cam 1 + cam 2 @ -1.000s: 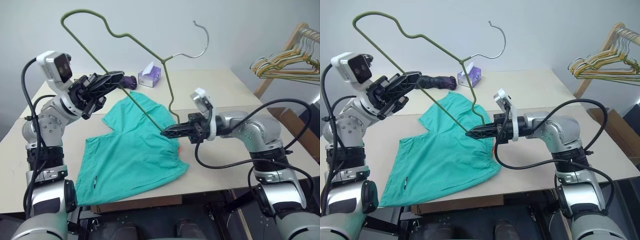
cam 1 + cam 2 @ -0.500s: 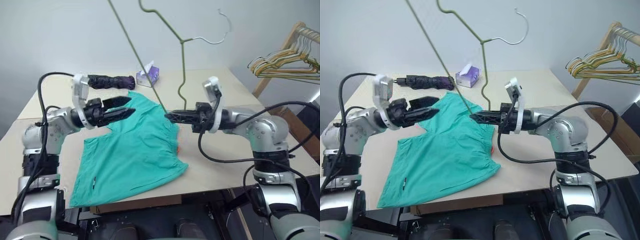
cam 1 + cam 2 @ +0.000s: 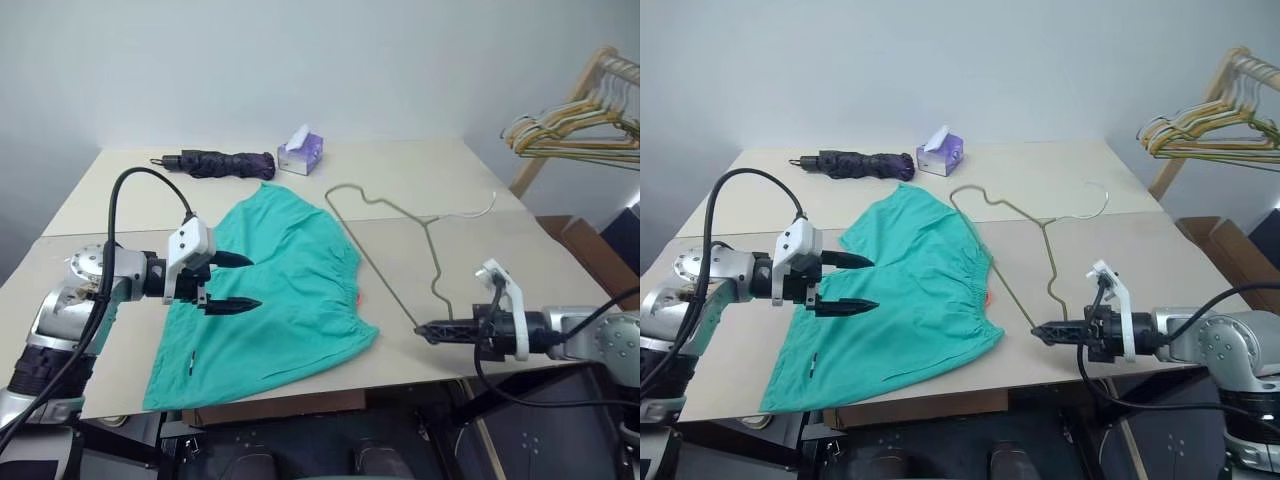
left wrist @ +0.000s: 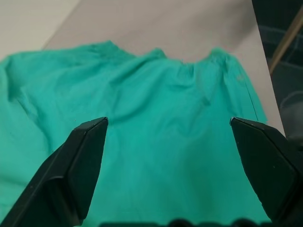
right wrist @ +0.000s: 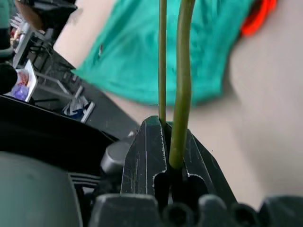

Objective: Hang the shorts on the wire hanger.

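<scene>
The teal-green shorts [image 3: 275, 300] lie spread flat on the table [image 3: 450, 170], with the waistband and a small orange tag [image 3: 357, 297] on their right side. My left gripper [image 3: 252, 282] hovers open just over the shorts' left part, and its black fingers [image 4: 80, 161] stand wide apart above the fabric [image 4: 165, 94]. The thin wire hanger [image 3: 372, 258] lies low across the table to the right of the shorts, its hook [image 3: 488, 206] pointing right. Near the table's front edge my right gripper [image 3: 425, 328] is shut on the hanger's near corner [image 5: 182, 71].
A folded dark umbrella [image 3: 215, 163] and a purple tissue box [image 3: 300, 155] sit at the back of the table. A wooden rack with a bunch of hangers [image 3: 575, 125] stands off the table's right side, above a cardboard box [image 3: 590, 250].
My left gripper let go of the hanger, opened and sank over the shorts. My right gripper swung the hanger down from upright to low over the table, moving right and toward the front edge.
</scene>
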Controlling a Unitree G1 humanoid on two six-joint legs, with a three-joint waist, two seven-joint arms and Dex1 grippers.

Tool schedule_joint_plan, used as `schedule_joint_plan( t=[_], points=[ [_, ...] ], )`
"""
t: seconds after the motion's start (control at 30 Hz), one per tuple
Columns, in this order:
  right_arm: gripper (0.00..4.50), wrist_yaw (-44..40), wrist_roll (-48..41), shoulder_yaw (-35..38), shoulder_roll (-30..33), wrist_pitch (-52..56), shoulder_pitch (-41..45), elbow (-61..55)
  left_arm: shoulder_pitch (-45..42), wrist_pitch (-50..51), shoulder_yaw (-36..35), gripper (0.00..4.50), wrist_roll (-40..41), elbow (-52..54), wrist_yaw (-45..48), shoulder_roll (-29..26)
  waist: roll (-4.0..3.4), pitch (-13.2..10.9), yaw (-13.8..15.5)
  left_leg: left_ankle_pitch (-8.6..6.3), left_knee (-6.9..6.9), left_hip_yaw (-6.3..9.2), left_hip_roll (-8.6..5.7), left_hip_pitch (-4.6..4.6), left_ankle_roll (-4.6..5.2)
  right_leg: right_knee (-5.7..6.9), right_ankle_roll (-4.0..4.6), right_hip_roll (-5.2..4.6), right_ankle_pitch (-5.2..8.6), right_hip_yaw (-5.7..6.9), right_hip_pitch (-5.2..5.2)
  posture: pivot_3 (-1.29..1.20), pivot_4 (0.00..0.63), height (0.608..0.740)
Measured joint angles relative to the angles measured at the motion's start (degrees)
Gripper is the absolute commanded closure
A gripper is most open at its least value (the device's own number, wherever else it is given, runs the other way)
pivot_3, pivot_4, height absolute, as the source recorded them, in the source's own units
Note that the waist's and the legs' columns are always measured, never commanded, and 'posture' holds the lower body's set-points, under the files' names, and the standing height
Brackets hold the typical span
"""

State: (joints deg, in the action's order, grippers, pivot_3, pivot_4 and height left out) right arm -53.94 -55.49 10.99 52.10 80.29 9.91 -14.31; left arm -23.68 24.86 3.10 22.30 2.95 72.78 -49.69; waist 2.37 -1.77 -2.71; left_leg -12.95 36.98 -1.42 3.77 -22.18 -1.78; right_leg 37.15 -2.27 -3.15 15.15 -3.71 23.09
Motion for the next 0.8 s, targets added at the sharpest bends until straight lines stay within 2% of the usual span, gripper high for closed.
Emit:
schedule_joint_plan(
  t=[0.17, 0.27, 0.47, 0.8],
  points=[
    [4.50, -2.58, -2.06, -0.48, 3.32, 5.22, -2.92, 4.25, 0.02, 0.06, 0.31, 0.04, -0.01, 1.40, -0.05, 0.02, 0.00, 0.00, -0.06, 0.00, 0.01, -0.05, 0.00, 0.07, 0.00, 0.00, -0.01, 0.01, 0.00, -0.05, -0.03, -0.03, 0.000, 0.740],
    [4.50, -2.89, -1.15, -3.28, 4.52, 6.65, -2.88, 9.07, 0.41, 0.02, 0.54, 0.04, -0.19, 2.27, -0.06, 0.02, 0.00, 0.00, 0.06, 0.00, 0.01, -0.06, -0.01, 0.06, 0.00, 0.00, 0.00, -0.01, 0.00, -0.06, -0.04, -0.03, 0.000, 0.740],
    [4.50, -5.08, 1.03, -7.13, 5.12, 6.27, -2.19, 16.98, 1.29, -0.58, 1.63, 0.04, -1.58, 2.59, -0.26, 0.40, 0.00, 0.00, 0.11, 0.00, 0.02, -0.06, -0.01, 0.07, 0.00, 0.00, 0.00, 0.00, 0.00, -0.06, -0.04, -0.02, 0.000, 0.740],
    [4.50, -9.60, 4.76, -11.80, 3.98, 1.30, 1.35, 19.49, 2.34, -1.43, 1.61, 0.04, -1.97, 2.56, -0.55, 0.46, 0.00, 0.00, 0.08, 0.00, 0.02, -0.06, 0.03, 0.11, 0.00, 0.00, -0.04, 0.05, 0.02, -0.07, -0.06, 0.01, 0.000, 0.740]
  ],
)
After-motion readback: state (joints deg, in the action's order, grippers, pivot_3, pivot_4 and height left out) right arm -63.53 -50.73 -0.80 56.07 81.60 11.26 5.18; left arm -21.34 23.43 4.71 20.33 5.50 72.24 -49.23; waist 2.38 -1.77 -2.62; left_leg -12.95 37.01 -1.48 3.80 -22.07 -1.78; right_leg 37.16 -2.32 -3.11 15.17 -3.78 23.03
